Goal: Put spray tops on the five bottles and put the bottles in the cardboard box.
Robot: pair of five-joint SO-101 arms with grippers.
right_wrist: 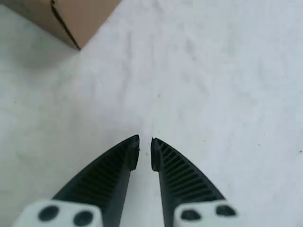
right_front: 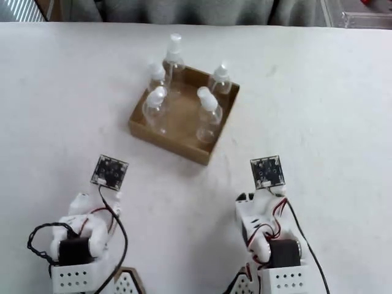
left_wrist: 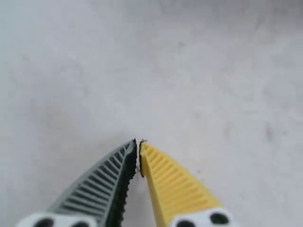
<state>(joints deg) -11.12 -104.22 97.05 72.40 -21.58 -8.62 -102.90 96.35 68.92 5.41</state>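
The cardboard box (right_front: 166,137) sits mid-table, a little toward the far side. Inside it stand several clear bottles, each with a white spray top, such as one at the back (right_front: 174,56), one at the right (right_front: 220,79) and one at the front (right_front: 208,115). My left gripper (left_wrist: 139,147), with one grey and one yellow finger, hangs shut over bare table with nothing in it. My right gripper (right_wrist: 145,149) has black fingers nearly touching and holds nothing. A corner of the box (right_wrist: 71,19) lies just ahead of it.
Both arms are folded back at the near edge, the left arm (right_front: 82,236) and the right arm (right_front: 269,236), each short of the box. White tabletop (right_front: 318,110) spreads wide on either side of the box. Clear containers (right_front: 361,15) stand at the far right edge.
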